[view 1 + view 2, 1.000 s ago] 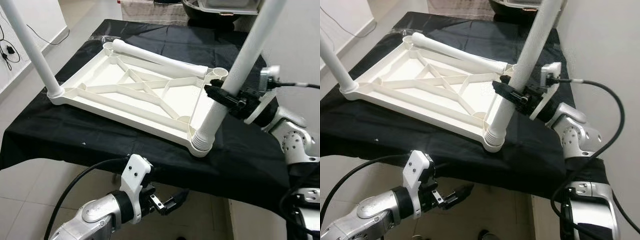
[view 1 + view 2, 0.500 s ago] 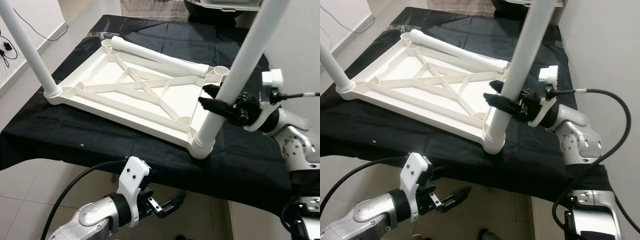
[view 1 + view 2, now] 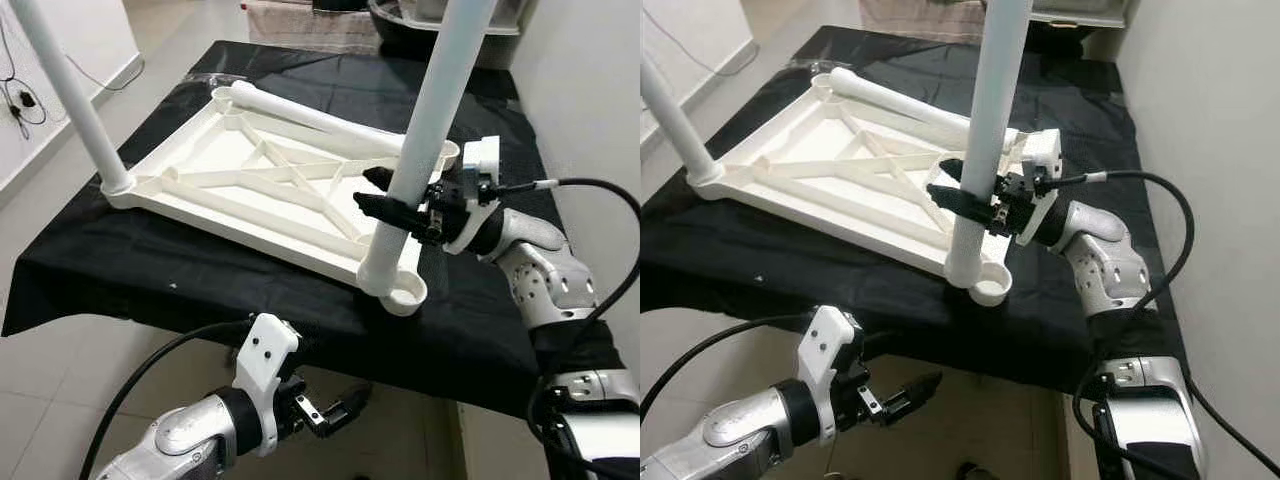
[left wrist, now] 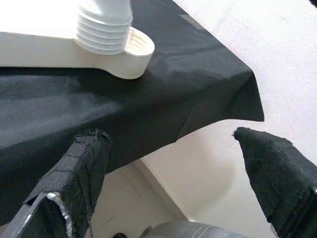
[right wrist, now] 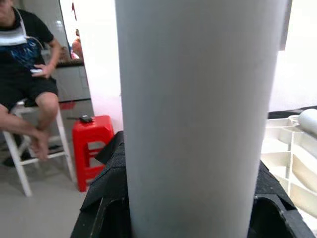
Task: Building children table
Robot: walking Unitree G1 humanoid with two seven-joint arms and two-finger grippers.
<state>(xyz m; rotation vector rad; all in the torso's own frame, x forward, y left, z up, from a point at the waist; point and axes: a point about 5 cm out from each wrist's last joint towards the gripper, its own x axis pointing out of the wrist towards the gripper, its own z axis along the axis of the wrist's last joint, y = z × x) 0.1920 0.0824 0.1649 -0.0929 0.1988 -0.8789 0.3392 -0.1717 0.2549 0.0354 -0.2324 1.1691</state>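
From the left eye, the right tool pinches a white leg low on its shaft, the leg standing nearly upright with its foot just beside the corner socket of the upturned tabletop on the black-draped table.

From the right eye, the leg's foot sits on the inner side of that socket (not yet in it, by the look of things), so the next move likely shifts it to the right along the near edge, toward the corner; a spare leg lies flat across the far side.

From the left wrist, the left tool hangs spread below the table edge, looking across at the leg's ribbed end beside the open socket.

From the right wrist, black fingers clamp the leg; a seated person is behind.
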